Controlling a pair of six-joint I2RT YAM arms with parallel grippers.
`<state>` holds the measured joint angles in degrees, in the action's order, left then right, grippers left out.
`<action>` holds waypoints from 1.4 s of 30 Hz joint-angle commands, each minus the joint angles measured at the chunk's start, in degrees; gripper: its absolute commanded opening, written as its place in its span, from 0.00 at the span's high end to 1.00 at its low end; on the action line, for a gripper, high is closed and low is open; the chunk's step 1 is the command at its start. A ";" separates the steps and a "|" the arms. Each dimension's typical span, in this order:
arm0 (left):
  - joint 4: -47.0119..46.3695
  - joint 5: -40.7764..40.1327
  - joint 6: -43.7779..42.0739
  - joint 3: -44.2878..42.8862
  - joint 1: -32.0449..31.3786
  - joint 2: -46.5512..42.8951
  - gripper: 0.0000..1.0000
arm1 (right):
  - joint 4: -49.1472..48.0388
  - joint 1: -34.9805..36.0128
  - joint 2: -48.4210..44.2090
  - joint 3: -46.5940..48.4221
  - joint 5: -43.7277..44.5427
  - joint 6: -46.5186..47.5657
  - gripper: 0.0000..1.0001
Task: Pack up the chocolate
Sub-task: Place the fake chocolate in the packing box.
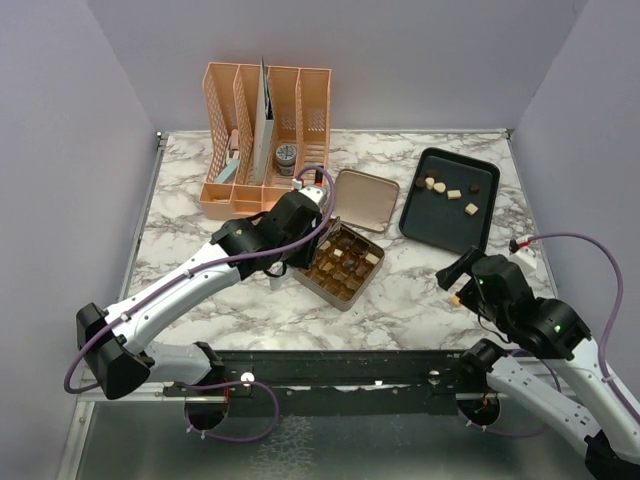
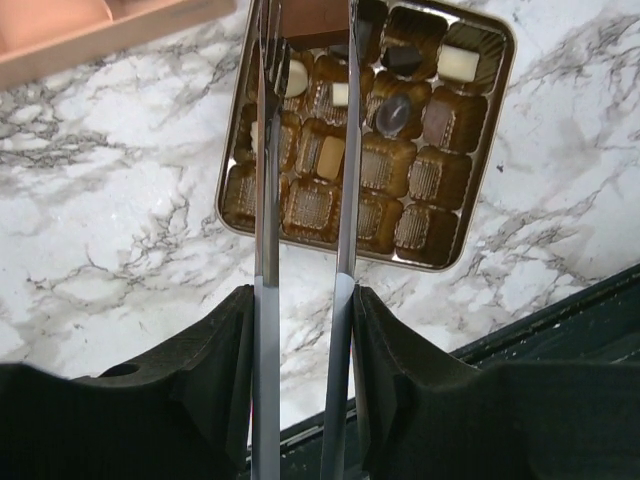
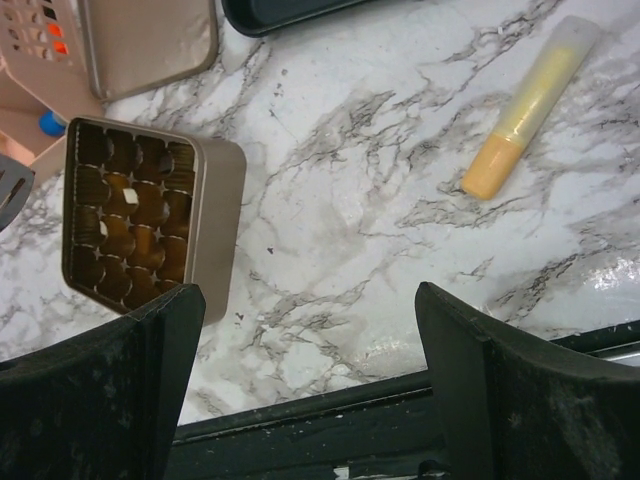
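Left wrist view first: staring down the left gripper (image 2: 312, 15), with the blades (image 2: 265, 200) set narrow and, by the look of it, pinching a brown piece (image 2: 315, 28) right at the tips. Hanging over the gold tin (image 2: 385, 170), above its rows nearest the peach organiser (image 2: 90, 30). Already seated there: a few chocolates (image 2: 460, 62), dark, brown and cream. Lots of empty cups in the other rows.

Over to the right wrist: spread wide on the right gripper (image 3: 310, 320), nothing between the pads (image 3: 100, 390). Parked off to the right of the tin, over the marble tabletop (image 3: 380, 200), with a yellow-orange tube (image 3: 530, 110) lying further right again.

From the top: more loose pieces (image 1: 440, 187) on the black tray (image 1: 445, 225), beyond the tin and to its right; lid (image 1: 362, 200) just behind the tin.

Reads as the placing step. Next up: choose an empty cup, centre over it, lower straight, ease the blades apart, lift clear without nudging the neighbours.
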<state>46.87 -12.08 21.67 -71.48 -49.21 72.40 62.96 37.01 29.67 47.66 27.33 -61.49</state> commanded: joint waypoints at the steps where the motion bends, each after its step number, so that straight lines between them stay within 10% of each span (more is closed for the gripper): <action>1: 4.07 2.54 2.30 0.51 0.17 -2.16 0.65 | -2.58 -0.19 1.53 -1.86 -0.14 -2.17 0.09; 42: 9.49 14.11 -1.19 0.32 0.26 -0.99 0.58 | 0.38 -0.19 3.58 0.64 1.12 -4.71 0.09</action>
<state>57.54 0.25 21.19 -71.53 -49.19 71.26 61.49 37.01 33.93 46.28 27.33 -65.98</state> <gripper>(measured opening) 0.428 0.910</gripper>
